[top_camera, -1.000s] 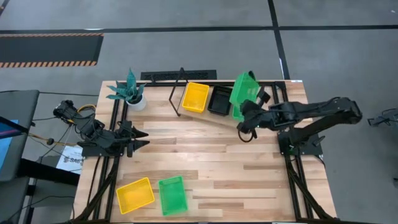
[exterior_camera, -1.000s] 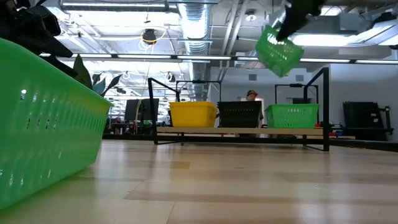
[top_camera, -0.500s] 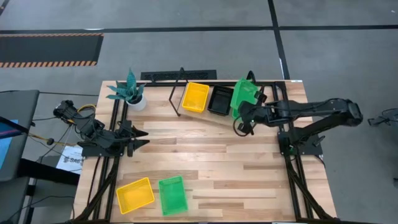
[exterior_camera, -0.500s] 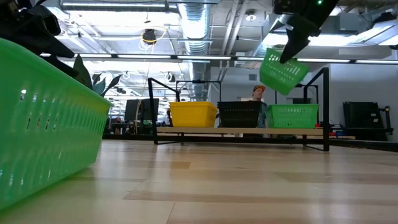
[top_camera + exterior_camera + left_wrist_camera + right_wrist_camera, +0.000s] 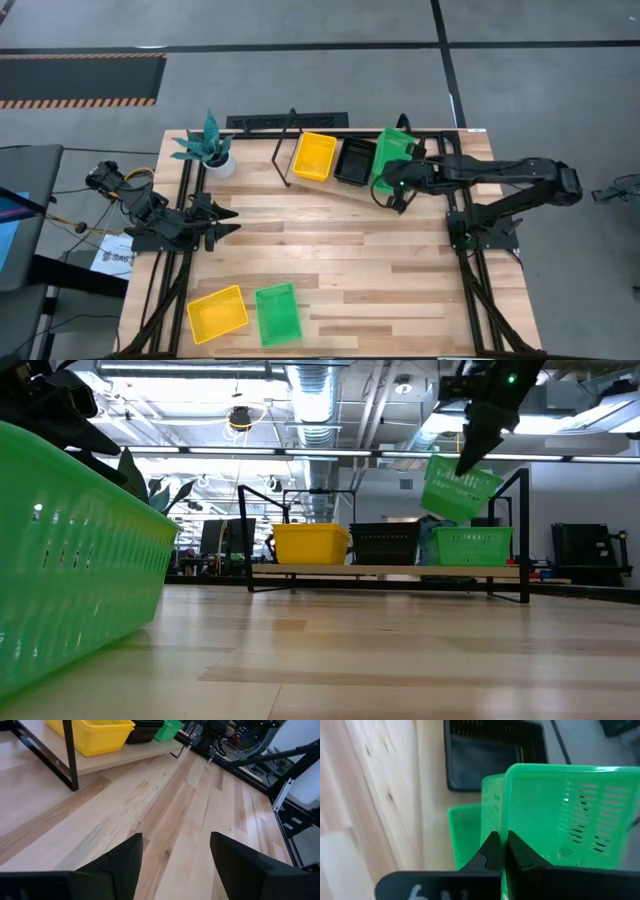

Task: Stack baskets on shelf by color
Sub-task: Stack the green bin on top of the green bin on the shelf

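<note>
Right now I'm keeping the right claw [image 5: 392, 178] pinched on the wall of a tilted green basket [image 5: 457, 484], hanging it above the green basket [image 5: 471, 546] already sitting at the shelf's [image 5: 390, 572] right end, toward one o'clock on the bench [image 5: 350, 270]. To seat it well, I'm thinking level it first, square the rims, then lower straight in. My left claw [image 5: 175, 855] is waiting wide and empty at nine o'clock; a yellow basket [image 5: 217, 313] and another green one [image 5: 277, 313] are lying at seven.
</note>
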Robot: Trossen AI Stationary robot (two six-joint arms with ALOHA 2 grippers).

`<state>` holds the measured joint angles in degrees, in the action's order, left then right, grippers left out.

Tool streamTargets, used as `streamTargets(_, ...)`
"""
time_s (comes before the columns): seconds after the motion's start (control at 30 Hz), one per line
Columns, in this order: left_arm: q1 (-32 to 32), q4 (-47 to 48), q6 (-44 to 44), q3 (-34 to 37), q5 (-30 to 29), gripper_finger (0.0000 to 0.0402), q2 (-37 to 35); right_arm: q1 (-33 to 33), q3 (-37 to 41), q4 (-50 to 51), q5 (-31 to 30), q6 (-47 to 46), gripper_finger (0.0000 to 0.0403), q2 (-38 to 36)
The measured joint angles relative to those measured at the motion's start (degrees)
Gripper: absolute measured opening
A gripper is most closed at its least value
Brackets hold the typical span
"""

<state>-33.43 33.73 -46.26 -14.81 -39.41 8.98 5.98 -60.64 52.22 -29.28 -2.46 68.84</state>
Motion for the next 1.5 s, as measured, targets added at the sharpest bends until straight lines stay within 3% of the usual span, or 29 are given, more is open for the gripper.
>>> streamTargets(0.57, -0.01, 0.02, -0.07, 0.00, 0.12, 0.0221, 0.00, 1.54, -0.02, 4.67, 2.84, 3.43, 0.0025, 8.37)
streamTargets(1.23, 0.00, -0.15, -0.09, 0.00, 0.17, 0.0221, 0.00, 1.94, -0.02, 7.32, 3.31, 0.67, 0.0050, 8.39)
streamTargets(1.5, -0.01, -0.21, -0.09, 0.00, 0.19, 0.0221, 0.00, 2.49, -0.02, 7.31, 3.72, 0.35, 0.0081, 8.39)
